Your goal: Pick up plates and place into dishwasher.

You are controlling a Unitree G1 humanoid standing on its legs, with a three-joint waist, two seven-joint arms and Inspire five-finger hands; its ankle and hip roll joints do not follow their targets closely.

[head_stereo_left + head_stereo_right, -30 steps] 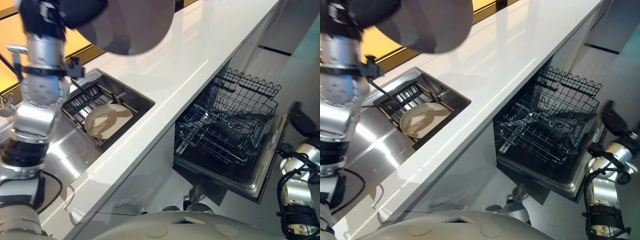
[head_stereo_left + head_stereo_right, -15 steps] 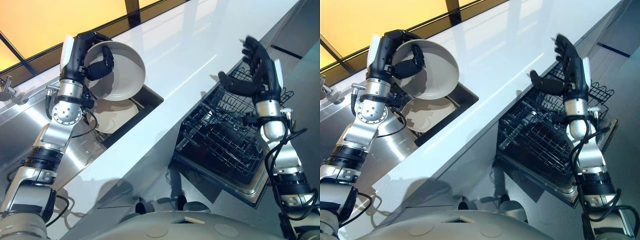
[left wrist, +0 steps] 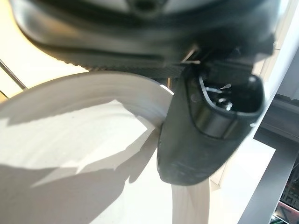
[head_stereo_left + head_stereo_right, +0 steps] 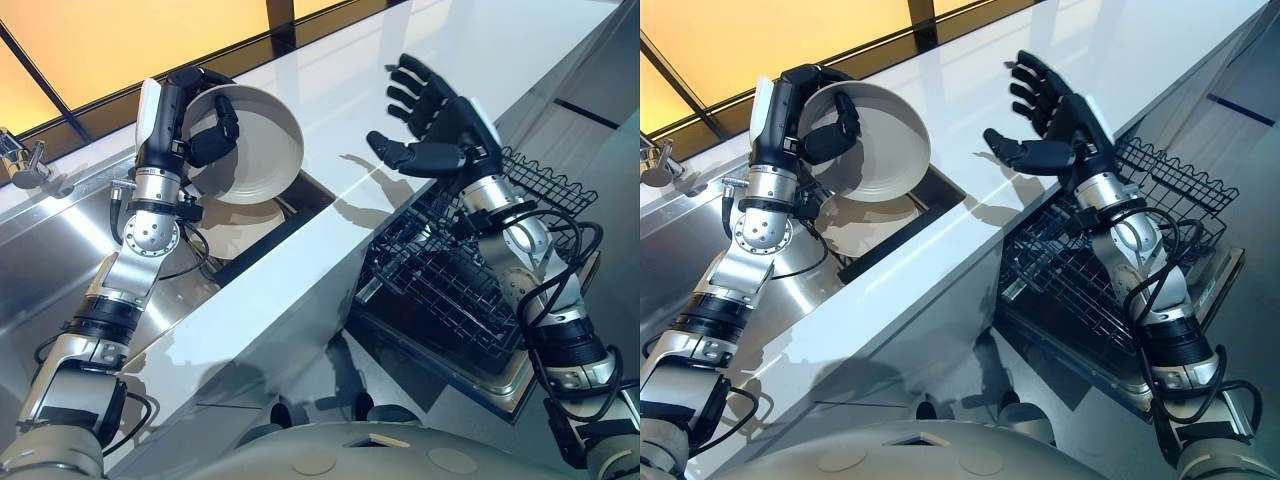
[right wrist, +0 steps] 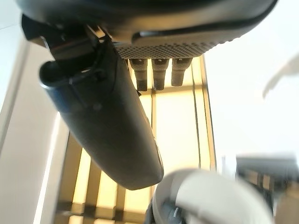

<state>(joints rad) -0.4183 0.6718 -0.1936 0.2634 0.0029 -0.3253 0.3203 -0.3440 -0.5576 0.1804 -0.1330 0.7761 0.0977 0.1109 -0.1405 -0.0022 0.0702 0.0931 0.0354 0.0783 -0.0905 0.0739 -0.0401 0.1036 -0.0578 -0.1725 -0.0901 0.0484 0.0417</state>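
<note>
My left hand (image 4: 170,115): clamped on a plate (image 4: 262,150), above the sink (image 4: 60,240). My right hand (image 4: 450,130): fingers spread, above the counter (image 4: 340,90).

The raised plate (image 4: 255,150) is covering much of the second plate (image 4: 243,222) beneath it; the picture's edge is cutting off the tap (image 4: 655,165).
</note>
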